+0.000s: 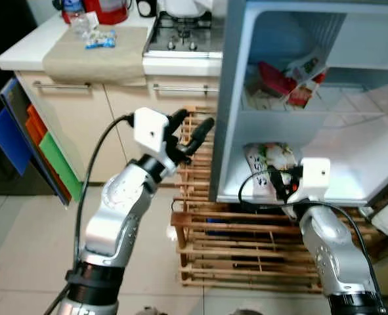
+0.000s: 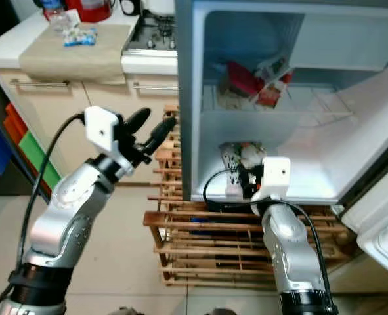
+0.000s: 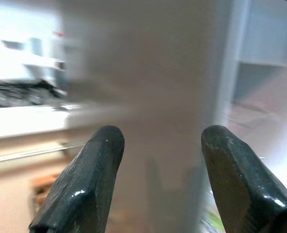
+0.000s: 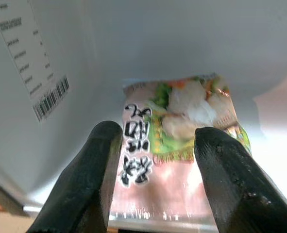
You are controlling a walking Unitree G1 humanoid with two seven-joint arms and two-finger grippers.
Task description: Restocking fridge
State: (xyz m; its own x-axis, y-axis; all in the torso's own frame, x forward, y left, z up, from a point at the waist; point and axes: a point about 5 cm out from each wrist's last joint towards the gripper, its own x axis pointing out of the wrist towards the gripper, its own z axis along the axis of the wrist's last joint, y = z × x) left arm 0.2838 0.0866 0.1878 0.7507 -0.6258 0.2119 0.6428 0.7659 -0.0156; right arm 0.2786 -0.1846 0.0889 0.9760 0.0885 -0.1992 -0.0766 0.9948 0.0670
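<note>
Kitchen cabinets run along the back, and a pale counter [image 1: 29, 47] carries a beige cloth [image 1: 95, 56] with a small blue-and-white packet [image 1: 100, 41] on it, beside a steel hob [image 1: 184, 36]. To the right stands the open fridge [image 1: 230, 118], raised on a wooden slatted rack [image 1: 246, 246].

Inside, an upper shelf [image 1: 312, 113] holds red and white packages [image 1: 289, 79]. On the fridge floor below lies a flat food pouch [image 4: 179, 141], printed with vegetables and dumplings, close to the left inner wall. The right end effector [image 4: 155, 160] reaches in at that level, its fingers spread wide on either side of the pouch's near end and not clamped on it. Judging by this, the pouch is either just set down or about to be nudged deeper, so that it lies flat and clear of the door.

The left end effector [image 1: 194, 128] is held up outside the cabinet, next to the fridge's grey outer side wall, fingers apart and holding nothing, probably kept out of the working arm's way.
</note>
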